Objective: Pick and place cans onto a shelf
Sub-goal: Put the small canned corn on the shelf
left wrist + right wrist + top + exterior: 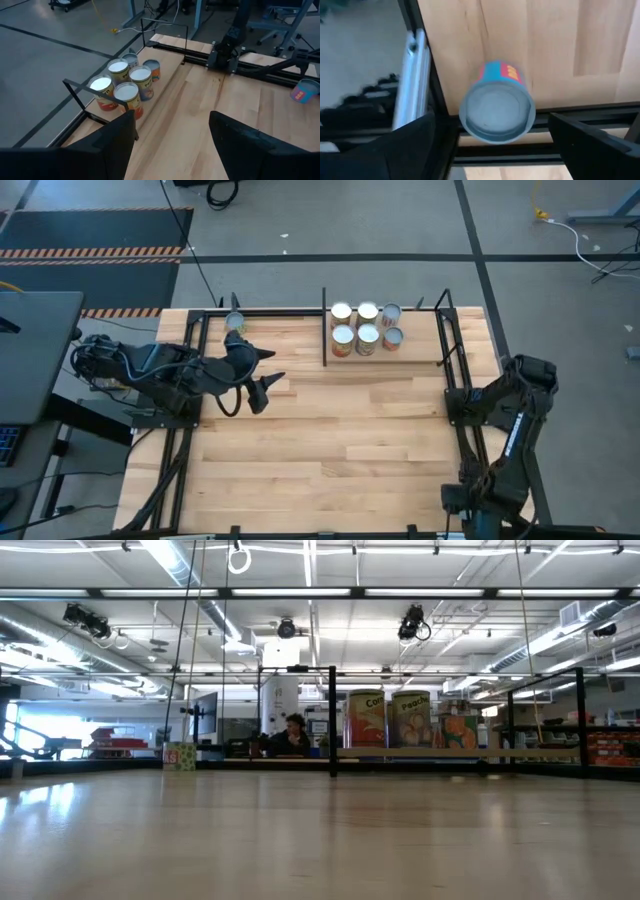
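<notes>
Several cans (pixel 365 328) with white or silver tops stand in two rows on the light-wood shelf (pixel 415 352) at the table's far edge; they also show in the left wrist view (pixel 125 82) and the low view (pixel 408 720). One can (pixel 235 322) stands alone at the far left, seen small in the low view (pixel 180 755). My left gripper (pixel 268 370) is open and empty above the table, left of the shelf, pointing toward it (pixel 172 116). My right gripper (pixel 493 119) is open above an upright blue can with a red label (pixel 497 107), its fingers on either side and apart from it.
Black frame rails (pixel 455 380) run along the table's left and right sides, and the blue can (pixel 305 90) stands close to the right one. Black posts (pixel 325 325) stand at the shelf's ends. The wide wooden tabletop (pixel 340 450) lies near of the shelf. A person sits far off (pixel 292 735).
</notes>
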Available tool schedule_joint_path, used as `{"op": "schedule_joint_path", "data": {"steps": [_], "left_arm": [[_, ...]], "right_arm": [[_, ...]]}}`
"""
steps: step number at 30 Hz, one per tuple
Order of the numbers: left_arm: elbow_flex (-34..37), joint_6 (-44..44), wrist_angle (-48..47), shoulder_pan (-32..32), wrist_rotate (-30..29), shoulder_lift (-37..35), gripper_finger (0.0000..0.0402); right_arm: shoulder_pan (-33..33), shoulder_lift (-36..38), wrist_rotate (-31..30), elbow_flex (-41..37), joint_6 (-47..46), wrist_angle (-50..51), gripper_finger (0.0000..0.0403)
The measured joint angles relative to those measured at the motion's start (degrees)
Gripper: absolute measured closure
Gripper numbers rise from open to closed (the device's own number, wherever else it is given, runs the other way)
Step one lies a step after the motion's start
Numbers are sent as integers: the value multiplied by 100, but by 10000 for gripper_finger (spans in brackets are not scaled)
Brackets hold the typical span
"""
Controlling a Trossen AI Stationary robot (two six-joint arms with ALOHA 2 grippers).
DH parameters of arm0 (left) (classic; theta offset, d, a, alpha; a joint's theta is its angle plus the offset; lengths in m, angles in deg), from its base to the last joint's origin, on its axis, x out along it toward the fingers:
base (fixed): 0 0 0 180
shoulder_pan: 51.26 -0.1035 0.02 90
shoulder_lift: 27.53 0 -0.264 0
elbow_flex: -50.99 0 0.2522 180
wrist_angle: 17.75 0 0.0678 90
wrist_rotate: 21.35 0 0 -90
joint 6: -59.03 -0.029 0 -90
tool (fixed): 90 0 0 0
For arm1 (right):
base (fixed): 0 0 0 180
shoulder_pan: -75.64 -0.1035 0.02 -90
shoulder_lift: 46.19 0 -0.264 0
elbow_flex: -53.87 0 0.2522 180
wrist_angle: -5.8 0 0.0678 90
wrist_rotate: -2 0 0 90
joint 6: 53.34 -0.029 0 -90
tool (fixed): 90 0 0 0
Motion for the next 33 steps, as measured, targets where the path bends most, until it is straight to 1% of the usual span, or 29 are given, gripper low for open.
{"op": "schedule_joint_path", "data": {"steps": [7,12,14,18,20,23,26,27,30,33], "left_arm": [[0,1,2,1,-1,0,143],[0,2,3,2,0,0,143],[0,2,6,2,0,0,143],[0,2,5,2,-2,0,143],[0,2,6,1,0,0,143],[0,2,7,2,-2,0,143],[0,2,8,1,0,0,143],[0,2,8,2,-1,0,143],[0,2,8,1,-2,0,143],[0,2,5,2,0,0,143]], "right_arm": [[1,-254,17,-27,165,1,15],[-41,-319,355,-435,170,-514,12],[-61,-340,363,-613,73,-550,11],[-56,-333,348,-867,22,-929,15],[-55,-333,312,-956,12,-1048,25],[9,-331,135,-997,-39,-901,59],[215,-206,-124,-997,53,-892,112],[318,-125,-180,-997,119,-891,119],[696,242,-436,-996,502,-803,119],[1270,749,-683,-992,1122,-242,119]]}}
